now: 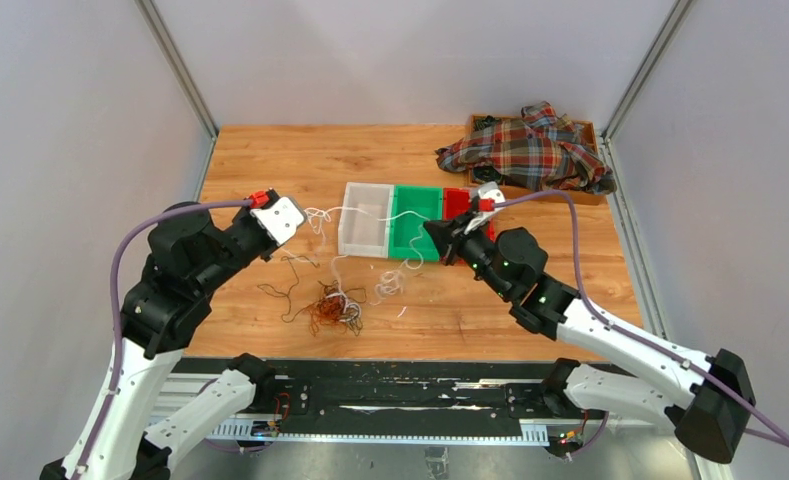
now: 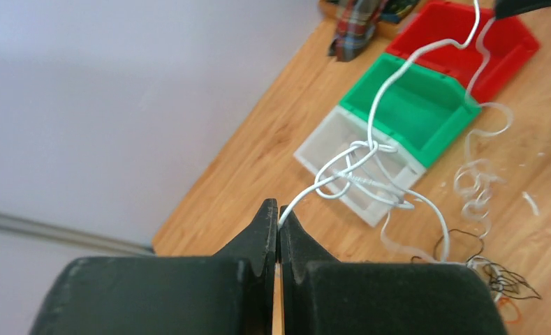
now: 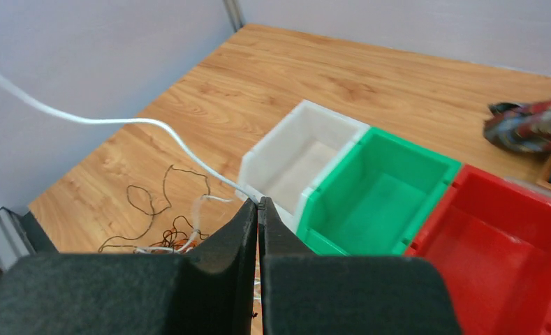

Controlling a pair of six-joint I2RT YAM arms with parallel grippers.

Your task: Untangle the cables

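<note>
A white cable [image 1: 370, 213] is stretched in the air between both grippers, above the bins. My left gripper [image 2: 278, 213] is shut on one end of it; a knot of white loops [image 2: 360, 174] hangs a short way along. My right gripper [image 3: 258, 205] is shut on the other end, and the cable [image 3: 119, 121] runs off to the upper left. A tangle of orange, black and white cables [image 1: 335, 308] lies on the table below, and loose white coils [image 1: 390, 282] lie beside it.
Three open bins stand in a row mid-table: white [image 1: 365, 220], green [image 1: 414, 222], red [image 1: 460, 205]. A plaid cloth [image 1: 530, 150] lies over a wooden tray at the back right. Grey walls close in both sides.
</note>
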